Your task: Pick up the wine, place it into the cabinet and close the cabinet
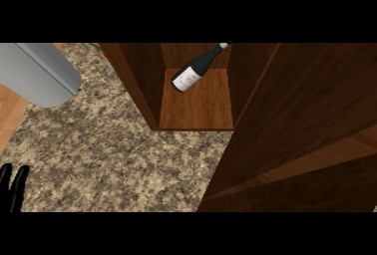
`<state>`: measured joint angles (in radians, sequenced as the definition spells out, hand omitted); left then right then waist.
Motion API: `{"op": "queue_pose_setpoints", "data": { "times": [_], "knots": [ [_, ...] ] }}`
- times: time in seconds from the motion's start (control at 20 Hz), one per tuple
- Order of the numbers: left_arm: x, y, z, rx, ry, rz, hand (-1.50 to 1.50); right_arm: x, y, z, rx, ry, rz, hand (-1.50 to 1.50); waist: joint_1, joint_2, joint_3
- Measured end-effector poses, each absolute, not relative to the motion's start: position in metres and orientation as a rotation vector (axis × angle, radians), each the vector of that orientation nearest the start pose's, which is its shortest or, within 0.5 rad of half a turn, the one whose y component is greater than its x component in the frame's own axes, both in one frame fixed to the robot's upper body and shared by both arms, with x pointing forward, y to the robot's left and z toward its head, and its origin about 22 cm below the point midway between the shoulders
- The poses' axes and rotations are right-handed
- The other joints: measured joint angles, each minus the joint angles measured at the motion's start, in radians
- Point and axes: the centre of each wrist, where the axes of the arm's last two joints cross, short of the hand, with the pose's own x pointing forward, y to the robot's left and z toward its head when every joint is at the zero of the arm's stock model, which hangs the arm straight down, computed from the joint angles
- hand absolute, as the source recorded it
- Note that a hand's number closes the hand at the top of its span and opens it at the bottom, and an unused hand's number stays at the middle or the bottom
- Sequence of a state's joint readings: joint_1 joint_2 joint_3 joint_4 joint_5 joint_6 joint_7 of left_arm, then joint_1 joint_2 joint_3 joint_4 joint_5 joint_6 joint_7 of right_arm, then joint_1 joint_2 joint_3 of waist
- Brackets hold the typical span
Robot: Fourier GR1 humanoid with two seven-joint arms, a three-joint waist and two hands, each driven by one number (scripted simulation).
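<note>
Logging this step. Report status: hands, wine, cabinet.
Left hand resting at lower left edge, fingers straight; right hand out of view. Wine bottle inside cabinet. Cabinet door open.

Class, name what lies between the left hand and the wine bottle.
In the head view: speckled counter, then the cabinet's left wall. The bottle lies inside; left hand at the lower left edge.

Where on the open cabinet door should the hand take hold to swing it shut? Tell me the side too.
Take the cabinet door at its free edge nearest the robot, from its right, outer face, pushing left toward the opening. It stands wide open and no handle shows. The wine bottle already lies inside.
</note>
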<state>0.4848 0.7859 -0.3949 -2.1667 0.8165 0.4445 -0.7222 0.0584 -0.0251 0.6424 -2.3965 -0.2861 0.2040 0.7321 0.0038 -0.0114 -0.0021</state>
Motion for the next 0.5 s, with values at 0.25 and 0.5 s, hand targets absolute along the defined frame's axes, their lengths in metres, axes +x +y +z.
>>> {"op": "queue_pose_setpoints", "data": {
  "times": [0.25, 0.5],
  "knots": [
    [0.114, 0.29, 0.082, -0.098, -1.961, 0.209, -1.5, 0.115, -0.116, 0.175, 0.793, -1.51, 0.646, 1.5, -0.005, -0.001, 0.0],
    [0.116, 0.3, 0.086, -0.114, -1.959, 0.207, -1.5, 0.112, -0.11, 0.179, 0.675, -1.59, 0.598, 1.5, -0.003, -0.001, -0.001]
  ]
}}
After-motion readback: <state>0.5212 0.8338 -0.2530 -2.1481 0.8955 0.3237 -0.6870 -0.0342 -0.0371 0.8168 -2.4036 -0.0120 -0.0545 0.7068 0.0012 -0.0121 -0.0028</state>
